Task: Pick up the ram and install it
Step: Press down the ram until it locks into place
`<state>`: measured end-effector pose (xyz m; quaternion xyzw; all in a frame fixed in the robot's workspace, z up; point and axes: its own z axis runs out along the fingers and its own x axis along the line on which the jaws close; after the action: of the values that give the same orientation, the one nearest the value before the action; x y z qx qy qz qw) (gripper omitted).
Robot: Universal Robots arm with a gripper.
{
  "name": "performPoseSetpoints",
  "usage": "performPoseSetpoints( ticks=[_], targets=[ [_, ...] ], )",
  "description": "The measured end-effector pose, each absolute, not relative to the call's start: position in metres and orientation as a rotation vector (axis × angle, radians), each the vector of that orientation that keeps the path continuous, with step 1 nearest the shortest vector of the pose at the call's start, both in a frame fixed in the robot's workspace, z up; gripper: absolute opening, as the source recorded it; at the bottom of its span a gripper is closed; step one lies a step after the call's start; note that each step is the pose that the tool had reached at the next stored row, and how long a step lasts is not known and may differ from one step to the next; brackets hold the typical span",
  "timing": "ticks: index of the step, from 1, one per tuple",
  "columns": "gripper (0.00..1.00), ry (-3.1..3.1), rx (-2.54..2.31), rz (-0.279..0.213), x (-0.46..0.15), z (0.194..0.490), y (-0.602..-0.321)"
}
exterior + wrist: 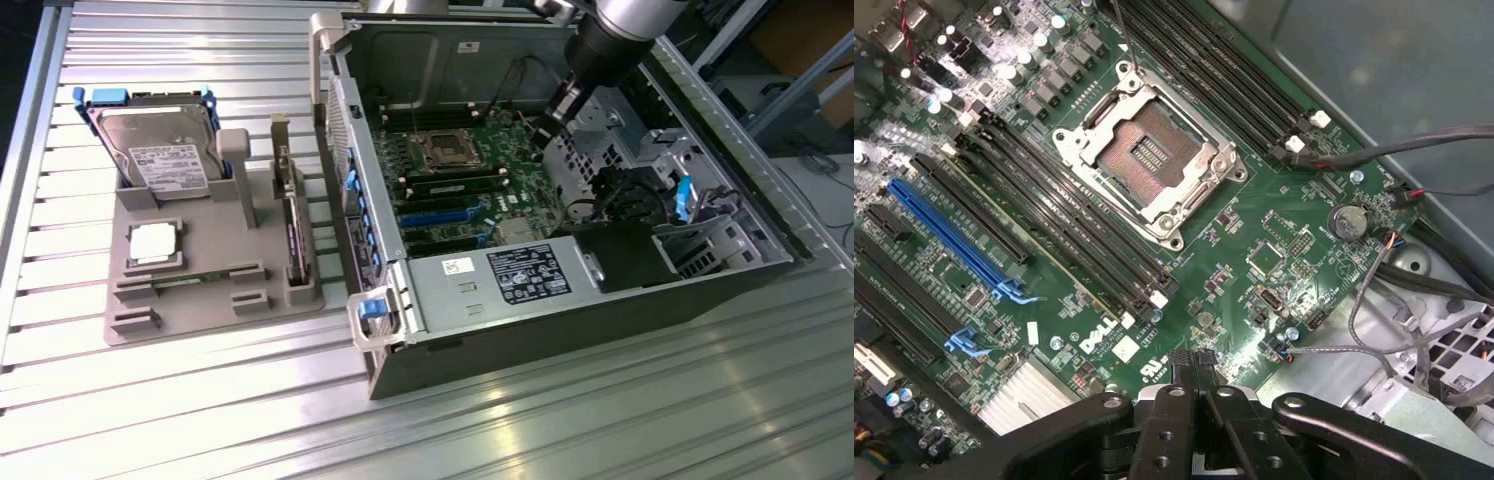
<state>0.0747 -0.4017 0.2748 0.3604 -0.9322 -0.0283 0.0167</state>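
A thin dark-green ram stick (pixel 200 279) lies on edge in a slot near the front of the grey holder tray (pixel 267 300), at the exterior view's left. My gripper (pixel 558 110) hangs far from it, inside the open computer case (pixel 561 290), over the motherboard's (pixel 467 180) far corner. In the wrist view the gripper (pixel 1192 358) is shut, fingertips (pixel 1180 358) together with nothing between them. Below it lie the empty CPU socket (pixel 1144 150) and the long black memory slots (pixel 1064 230). One slot beside the socket seems to hold a stick (pixel 454 186).
On the tray stand a hard drive (pixel 167 150), a square silver CPU chip (pixel 154 243) and an upright expansion card (pixel 291 215). Inside the case are the power supply (pixel 527 270), loose cables (pixel 1394 150), blue card slots (pixel 949 235) and a drive cage (pixel 667 190).
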Motion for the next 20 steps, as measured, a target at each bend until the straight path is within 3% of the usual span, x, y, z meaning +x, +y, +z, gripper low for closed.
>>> performPoseSetpoints(
  ticks=[20],
  targets=[
    [0.11, -2.977, 0.903, -0.092, 0.0747, 0.2738, -0.4002]
  ],
)
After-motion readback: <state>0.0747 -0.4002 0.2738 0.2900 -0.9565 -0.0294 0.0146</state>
